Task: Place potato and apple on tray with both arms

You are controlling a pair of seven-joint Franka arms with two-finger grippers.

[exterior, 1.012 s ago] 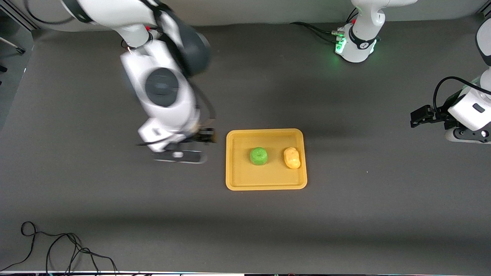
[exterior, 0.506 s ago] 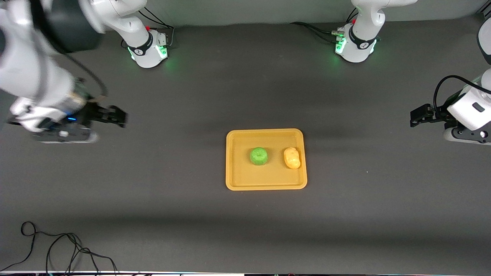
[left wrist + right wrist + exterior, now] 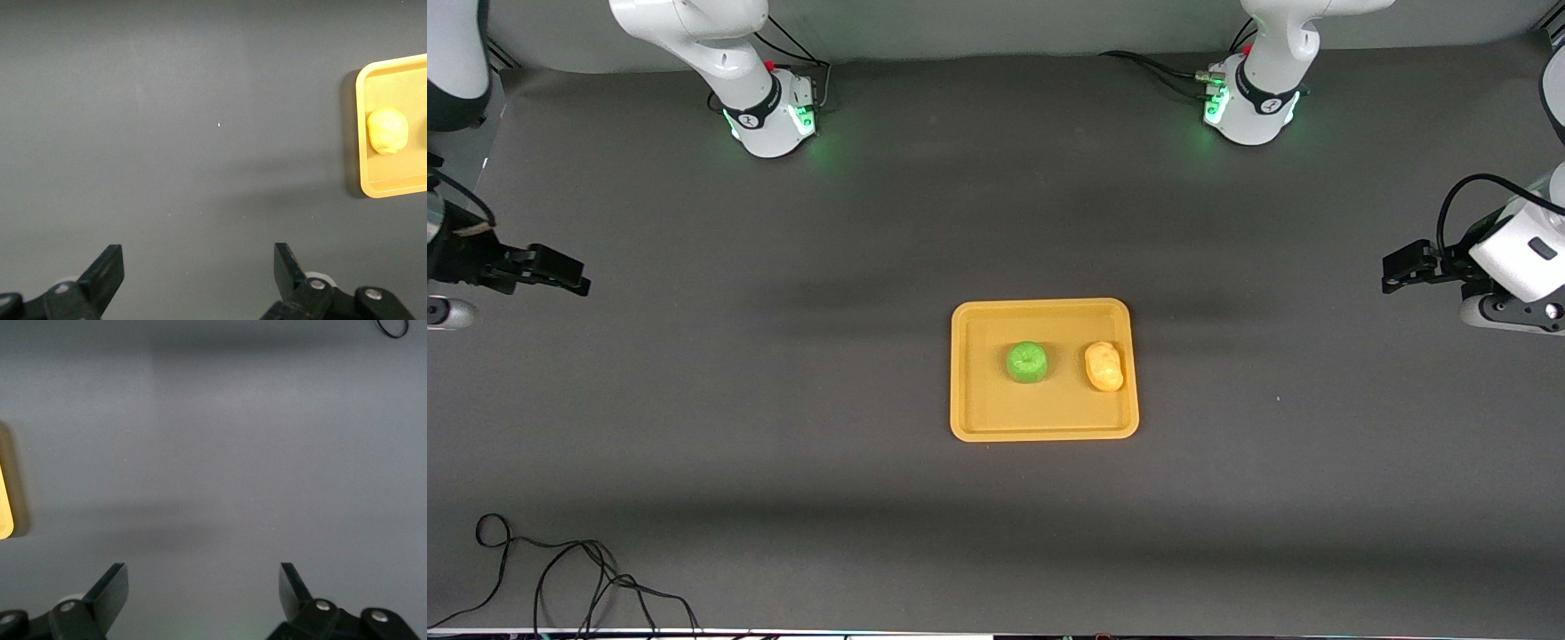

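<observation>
The orange-yellow tray (image 3: pixel 978 418) lies mid-table. The green apple (image 3: pixel 1027 362) and the yellow potato (image 3: pixel 1104 365) both rest on it, the potato toward the left arm's end. My left gripper (image 3: pixel 1400 267) is open and empty, up over the bare mat at the left arm's end. My right gripper (image 3: pixel 560 274) is open and empty over the mat at the right arm's end. The left wrist view shows its open gripper (image 3: pixel 199 263), the potato (image 3: pixel 387 131) and the tray's edge (image 3: pixel 393 190). The right wrist view shows its open gripper (image 3: pixel 203 583) and a sliver of tray (image 3: pixel 4 513).
A black cable (image 3: pixel 560 578) lies coiled on the mat at the corner nearest the front camera, at the right arm's end; it also shows in the right wrist view (image 3: pixel 393 328). Both arm bases (image 3: pixel 769 120) (image 3: pixel 1249 111) glow green along the table's top edge.
My right arm has swung away from beside the tray to the right arm's end of the table. The left arm, apple and potato have barely moved.
</observation>
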